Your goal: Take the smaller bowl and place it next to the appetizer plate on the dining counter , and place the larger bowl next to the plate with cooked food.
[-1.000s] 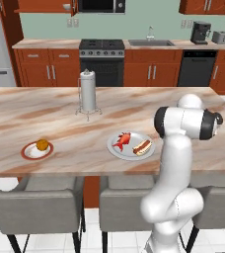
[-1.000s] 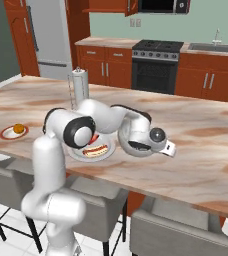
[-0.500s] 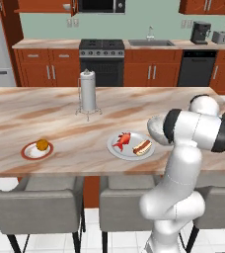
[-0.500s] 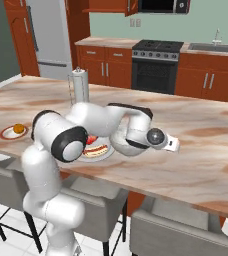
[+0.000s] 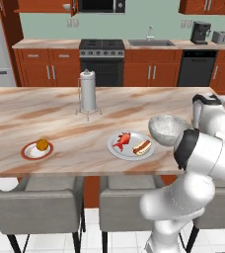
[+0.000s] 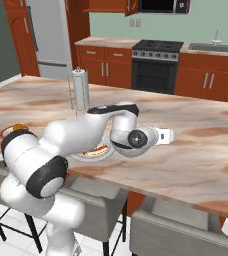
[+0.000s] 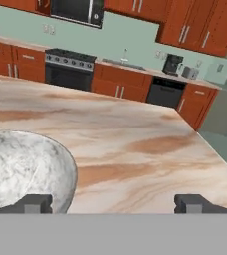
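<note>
The larger bowl (image 5: 167,127), grey-white marbled, stands upright on the dining counter (image 5: 60,118), just right of the plate with cooked food (image 5: 130,147). In the hand view the bowl (image 7: 21,167) lies at the lower left. My gripper (image 7: 113,203) is open and the bowl's rim sits between its tips. The left fingertip (image 7: 36,203) is close to the bowl's rim. The appetizer plate (image 5: 36,149), holding a small orange item, sits far left near the front edge. My arm hides the bowl in the right base view. The smaller bowl is on the open cabinet's shelf at the upper left.
A paper towel holder (image 5: 88,93) stands mid-counter behind the plates. Grey stools (image 5: 38,210) line the near side. The counter's right end (image 7: 185,149) lies ahead of the hand. Stove, sink and red-brown cabinets (image 5: 149,69) run along the back wall.
The jaws have spread wide and let go of the bowl, which now rests on the counter beside the cooked-food plate. The arm's elbow has swung forward and right.
</note>
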Robot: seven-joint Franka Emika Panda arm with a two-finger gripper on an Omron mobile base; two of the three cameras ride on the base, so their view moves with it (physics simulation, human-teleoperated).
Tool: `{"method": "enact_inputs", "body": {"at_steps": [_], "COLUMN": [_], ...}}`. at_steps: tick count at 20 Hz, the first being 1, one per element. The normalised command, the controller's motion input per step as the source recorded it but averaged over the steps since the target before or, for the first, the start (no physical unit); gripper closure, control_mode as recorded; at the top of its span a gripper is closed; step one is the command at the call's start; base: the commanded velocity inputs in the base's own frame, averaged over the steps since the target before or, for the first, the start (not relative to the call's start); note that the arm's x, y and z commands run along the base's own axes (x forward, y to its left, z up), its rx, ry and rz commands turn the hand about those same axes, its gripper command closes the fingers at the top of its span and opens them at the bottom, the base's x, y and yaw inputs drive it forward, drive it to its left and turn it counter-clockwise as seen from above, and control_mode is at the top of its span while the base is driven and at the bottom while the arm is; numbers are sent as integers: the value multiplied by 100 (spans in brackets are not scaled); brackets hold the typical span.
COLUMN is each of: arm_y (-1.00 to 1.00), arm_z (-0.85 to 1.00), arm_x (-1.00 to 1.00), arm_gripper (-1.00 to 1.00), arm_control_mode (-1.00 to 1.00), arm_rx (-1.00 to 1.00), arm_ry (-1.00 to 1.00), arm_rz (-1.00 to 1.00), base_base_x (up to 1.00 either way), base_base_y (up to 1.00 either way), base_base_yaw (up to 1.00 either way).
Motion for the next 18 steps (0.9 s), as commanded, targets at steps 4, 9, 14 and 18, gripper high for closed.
{"method": "enact_inputs", "body": {"at_steps": [4, 9, 14, 18], "arm_y": [0, -1, 0, 0], "arm_z": [100, 100, 100, 100], "arm_x": [-71, -64, -76, -79], "arm_gripper": [-100, -100, -100, -100], "arm_control_mode": [-100, -100, -100, -100], "arm_rx": [-24, -30, -22, -18], "arm_ry": [-1, 0, 24, 43], "arm_rz": [7, 2, 2, 3], "base_base_x": [0, 0, 0, 0], "base_base_y": [0, 0, 0, 0], "base_base_yaw": [0, 0, 0, 0]}}
